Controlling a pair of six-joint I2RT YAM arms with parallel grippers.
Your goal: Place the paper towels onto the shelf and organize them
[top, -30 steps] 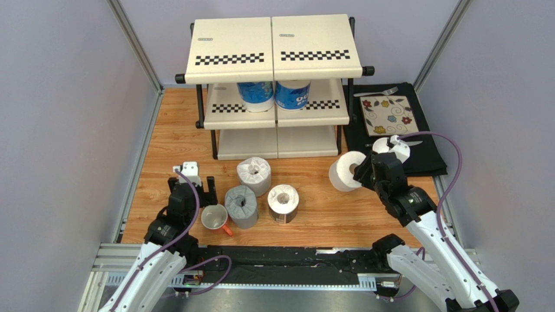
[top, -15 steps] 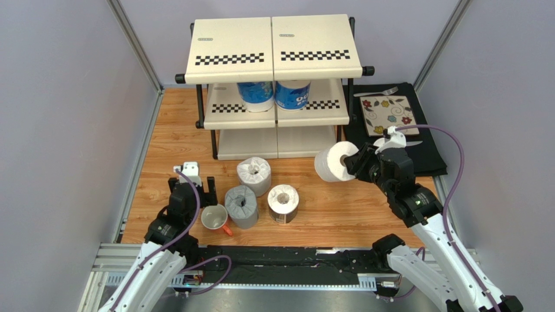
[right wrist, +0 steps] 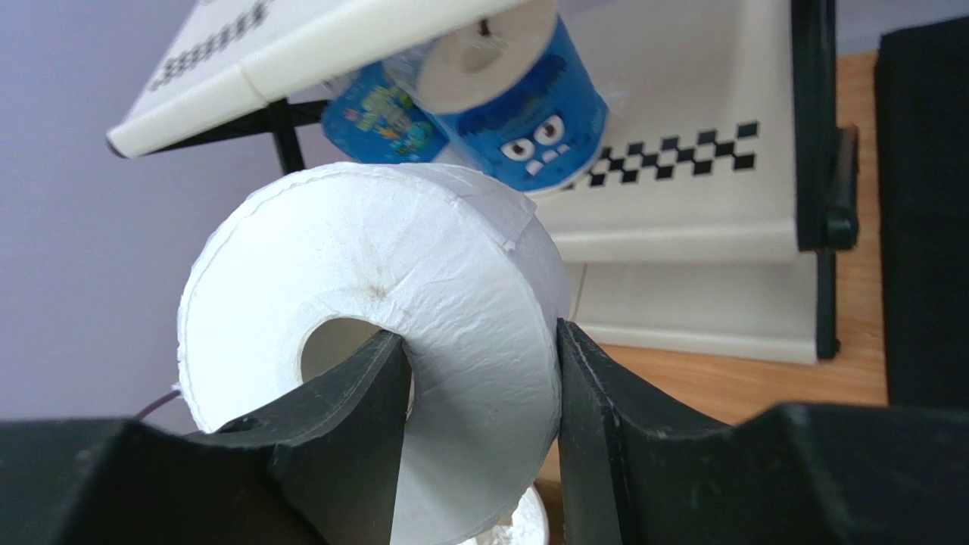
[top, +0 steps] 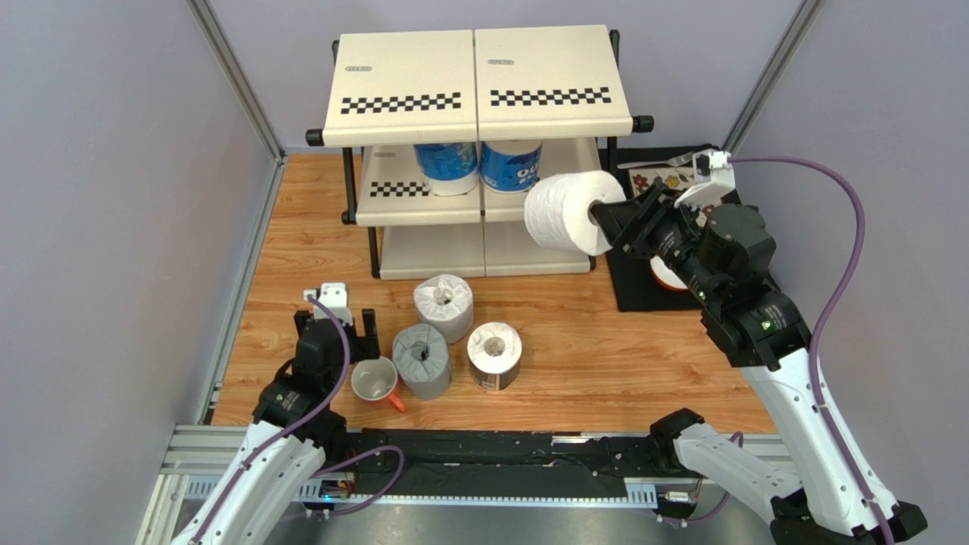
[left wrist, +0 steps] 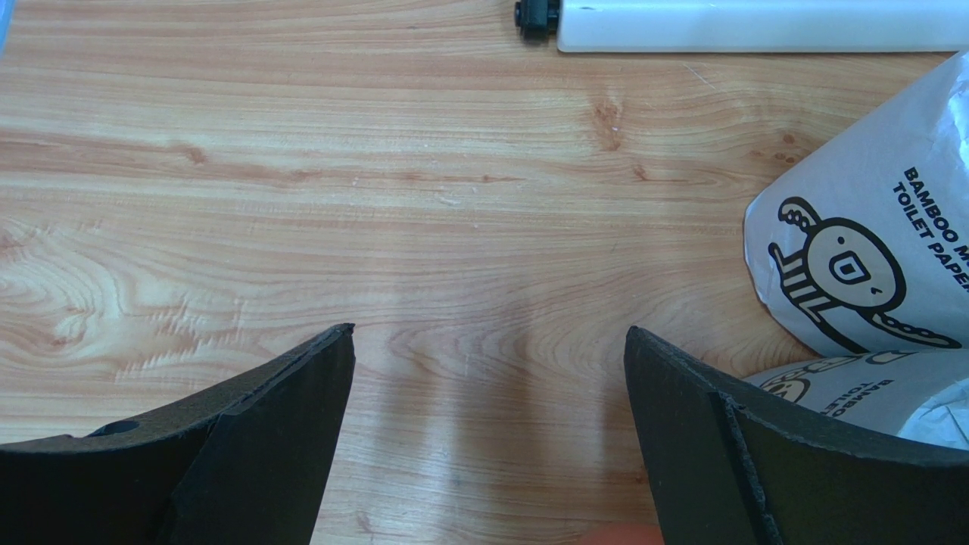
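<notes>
Nearest the arm bases, the left fingers (left wrist: 273, 443) stand wide apart with nothing between them, low over the bare wood of the counter (left wrist: 341, 204) and just beside a mug (top: 373, 378). Right of the mug, 3 rolls stand upright on the counter. A grey roll (top: 422, 359) has a dark-wrapped roll (top: 495, 354) just beside it, and a white roll (top: 444, 304) stands behind and between the 2.

Farther out and higher, the right fingers (right wrist: 341, 443) are closed on a plain white roll (top: 563, 212). 1 finger sits inside the hollow core and the other outside, pinching the wall of paper between them. That roll is in the air, tipped on its side, in front of the right half of the shelf (top: 478, 85) at about the height of the middle tier. On that tier 2 blue-printed rolls (top: 446, 166) already stand side by side under the top panel. A black mat (top: 632, 278) lies right of the shelf, beneath the arm.

The roll is probably light and soft, so the paper should dent under a firm pinch and won't break. A core-and-wall hold like this 1 looks secure. The loose outer sheet could snag on the panel edge or the frame as the roll goes in.
</notes>
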